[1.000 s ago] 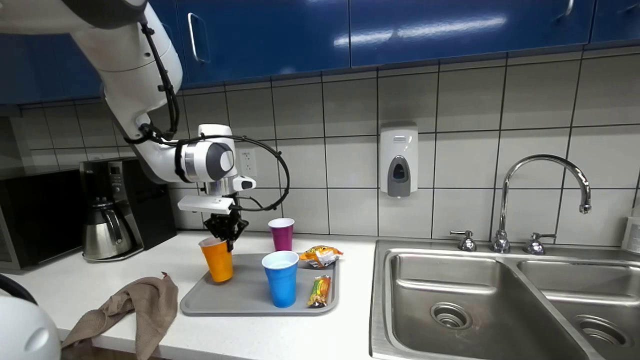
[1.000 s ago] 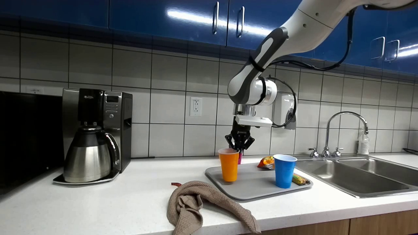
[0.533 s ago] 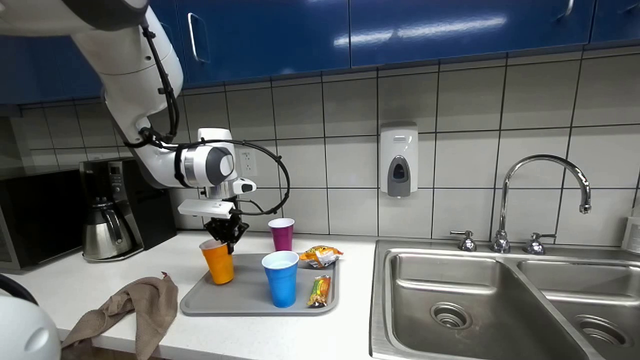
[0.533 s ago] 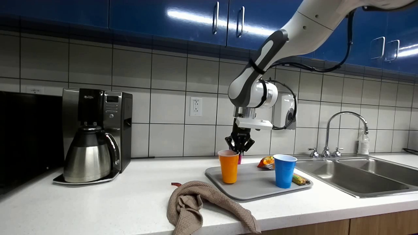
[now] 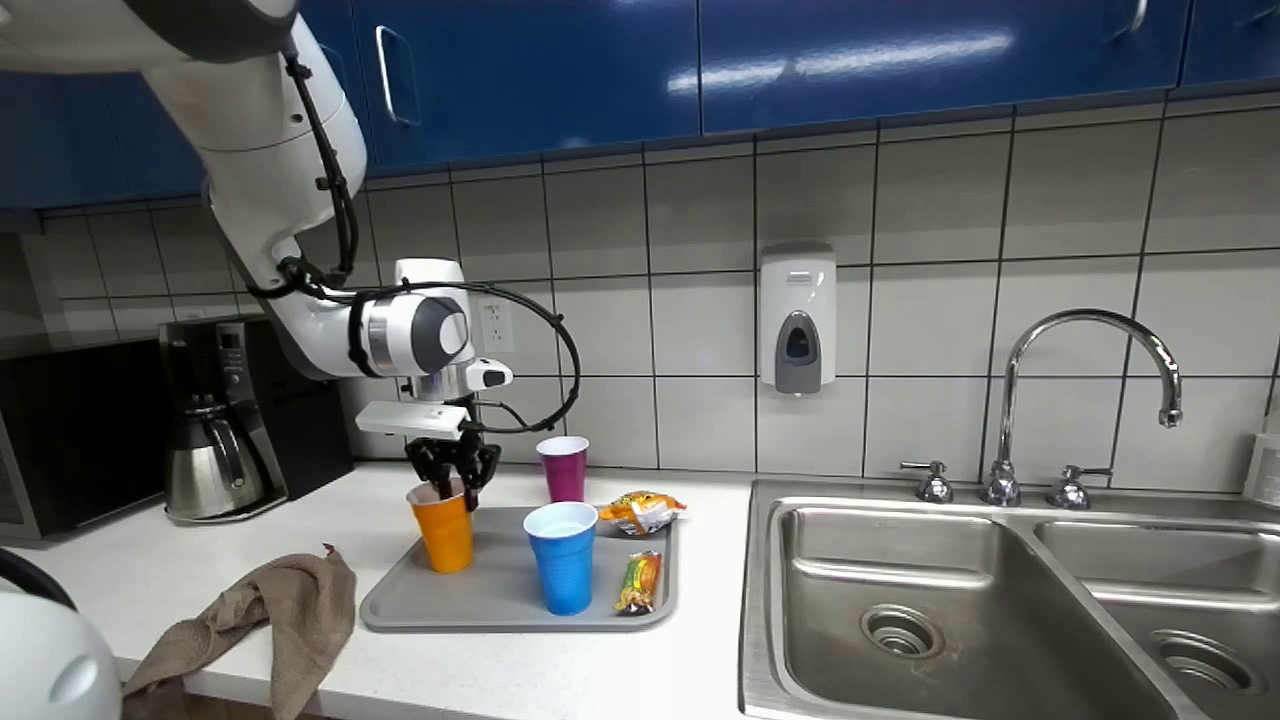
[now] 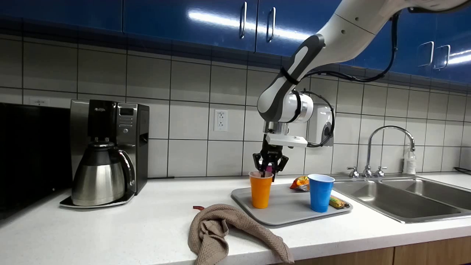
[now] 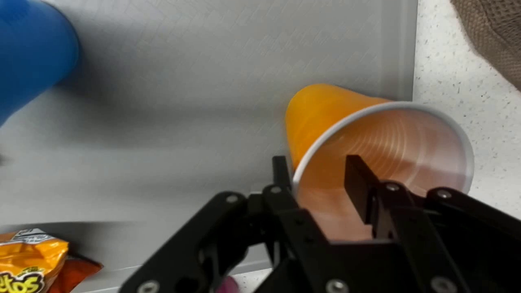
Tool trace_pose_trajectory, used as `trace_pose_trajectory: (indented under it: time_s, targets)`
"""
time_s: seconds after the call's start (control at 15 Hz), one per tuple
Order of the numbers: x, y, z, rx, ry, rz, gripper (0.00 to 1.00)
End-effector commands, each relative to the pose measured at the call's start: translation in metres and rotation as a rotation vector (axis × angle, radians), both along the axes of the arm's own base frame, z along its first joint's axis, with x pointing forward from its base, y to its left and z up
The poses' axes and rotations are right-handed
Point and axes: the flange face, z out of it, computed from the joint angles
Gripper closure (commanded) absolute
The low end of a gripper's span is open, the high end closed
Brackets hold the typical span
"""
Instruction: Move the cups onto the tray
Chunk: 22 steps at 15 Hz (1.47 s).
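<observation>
The orange cup (image 5: 447, 540) stands upright on the left part of the grey tray (image 5: 490, 612); both also show in an exterior view. My gripper (image 5: 458, 495) is open over the cup's rim. In the wrist view (image 7: 317, 162) one finger is inside the orange cup (image 7: 315, 114) and one is outside, with a gap between them. The blue cup (image 5: 562, 565) stands on the tray's front middle. The purple cup (image 5: 564, 470) stands on the counter behind the tray; it is mostly hidden behind my gripper in an exterior view (image 6: 269, 168).
An orange chip bag (image 5: 642, 512) and a wrapped snack bar (image 5: 639, 582) lie on the tray's right side. A brown cloth (image 5: 290, 605) lies left of the tray. A coffee maker (image 6: 127, 143) stands further left. The steel sink (image 5: 765, 600) is on the right.
The gripper has lowered slightly with the orange cup until the cup rests on the tray, and its fingers have spread apart, letting go of the rim.
</observation>
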Motion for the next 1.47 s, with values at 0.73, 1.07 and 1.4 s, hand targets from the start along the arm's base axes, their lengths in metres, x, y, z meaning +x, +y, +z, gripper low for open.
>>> trace_pose_trajectory:
  time_s: [0.73, 1.07, 1.4]
  targets:
    - [-0.002, -0.015, 0.049, -0.032, -0.023, 0.007, 0.00]
    - [0.015, -0.028, 0.052, -0.037, -0.049, -0.040, 0.00]
    - [0.036, -0.041, 0.052, -0.047, -0.076, -0.084, 0.00]
